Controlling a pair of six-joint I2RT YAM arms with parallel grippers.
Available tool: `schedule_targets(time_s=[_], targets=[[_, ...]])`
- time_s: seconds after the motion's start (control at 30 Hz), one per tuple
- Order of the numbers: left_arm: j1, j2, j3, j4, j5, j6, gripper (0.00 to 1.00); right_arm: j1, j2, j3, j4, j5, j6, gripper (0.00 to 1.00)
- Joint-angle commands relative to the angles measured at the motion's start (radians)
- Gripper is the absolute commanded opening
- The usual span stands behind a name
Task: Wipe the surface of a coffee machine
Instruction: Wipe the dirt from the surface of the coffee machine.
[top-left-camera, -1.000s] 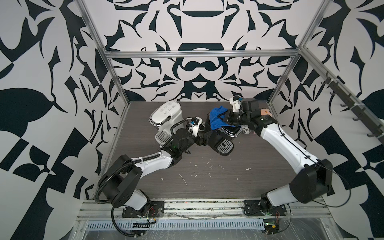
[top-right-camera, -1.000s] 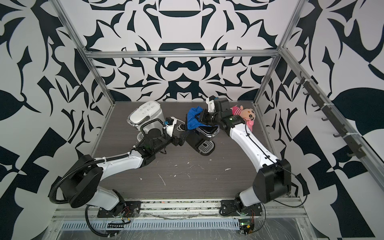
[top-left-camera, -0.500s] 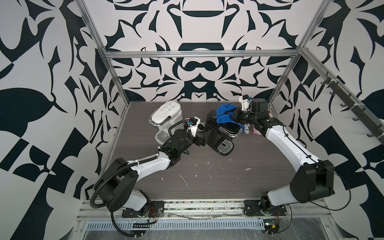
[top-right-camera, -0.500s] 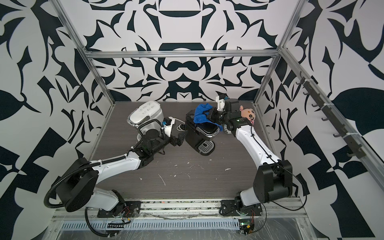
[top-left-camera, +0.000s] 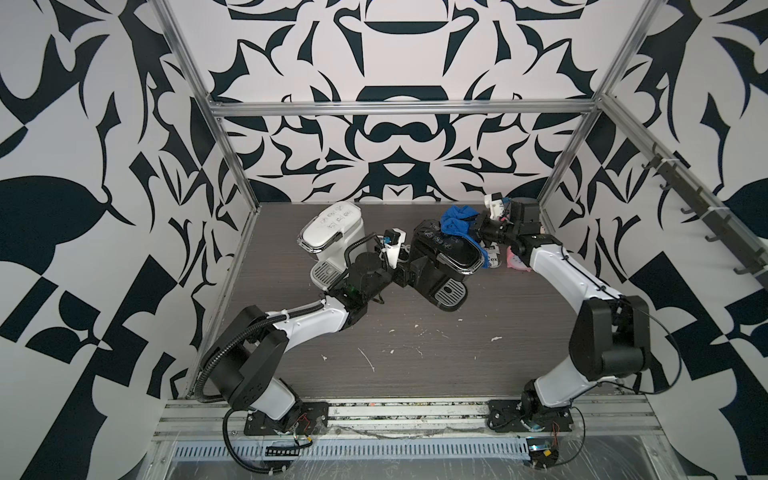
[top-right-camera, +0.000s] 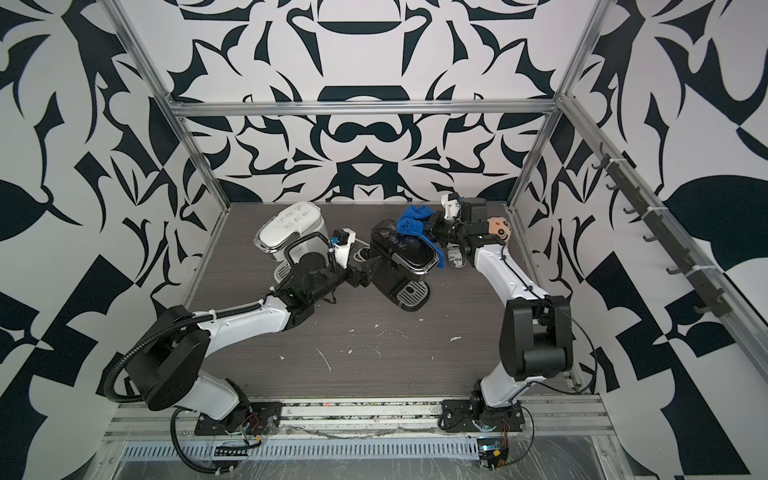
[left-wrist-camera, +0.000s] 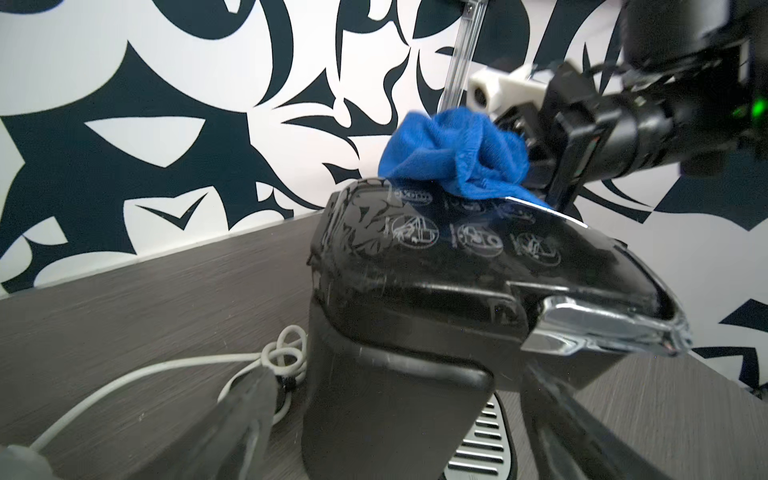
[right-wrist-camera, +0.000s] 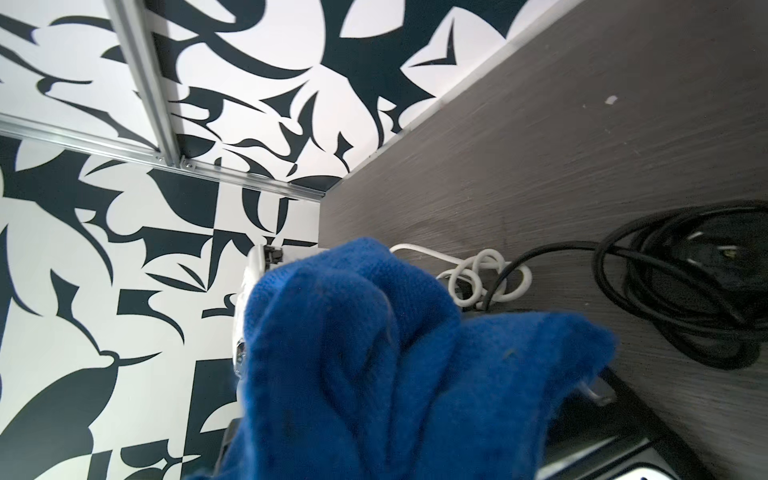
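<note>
Coffee machine, top views: the glossy black capsule coffee machine (top-left-camera: 446, 257) stands on the grey wood-grain table (top-left-camera: 415, 353), toward 1 o'clock from the table's middle. Its ribbed drip tray faces about 5 o'clock.
Cloth, top views: the crumpled blue terry cloth (top-left-camera: 457, 220) lies on the 12 o'clock end of the machine's lid.
Right gripper, top views: the right gripper (top-left-camera: 478, 226) reaches in from 3 o'clock and is clamped tight on the cloth.
Left gripper, top views: the left gripper (top-right-camera: 365, 274) sits low at the machine's 8 o'clock side, jaws spread wide.
Neighbours, top views: a white coffee machine with printed icons on its lid (top-left-camera: 332, 226) stands at the black one's 10 o'clock, apart from it. A small orange-faced doll (top-right-camera: 498, 226) lies at its 3 o'clock, beside the right arm.
Machine, left wrist view: the lid carries round white icons and a chrome lever; the cloth is bunched on the lid's rear edge, touching it.
Left fingers, left wrist view: the fingers (left-wrist-camera: 241, 415) flank the lower body. A gap holding the knotted white cord (left-wrist-camera: 166, 374) shows beside one; whether the other touches the body I cannot tell.
Cloth, right wrist view: it fills the foreground and hides the fingertips.
Cables, right wrist view: the white cord and a coiled black cable (right-wrist-camera: 685, 282) lie on the table beyond it.
</note>
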Motion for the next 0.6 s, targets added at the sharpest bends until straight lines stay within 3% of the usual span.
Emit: schedule_targets(time_s=[0.0, 0.27, 0.57], targets=[[0.003, 0.02, 0.047, 0.017, 0.011, -0.021, 0.94, 0.0, 0.07, -0.005, -0.022, -0.086, 0.036, 0.0], [0.003, 0.068, 0.068, 0.042, 0.029, -0.094, 0.93, -0.003, 0.104, -0.138, 0.11, -0.099, 0.098, 0.0], [0.003, 0.108, 0.108, 0.042, 0.056, -0.124, 0.92, -0.001, 0.058, -0.241, 0.133, -0.093, 0.095, 0.0]])
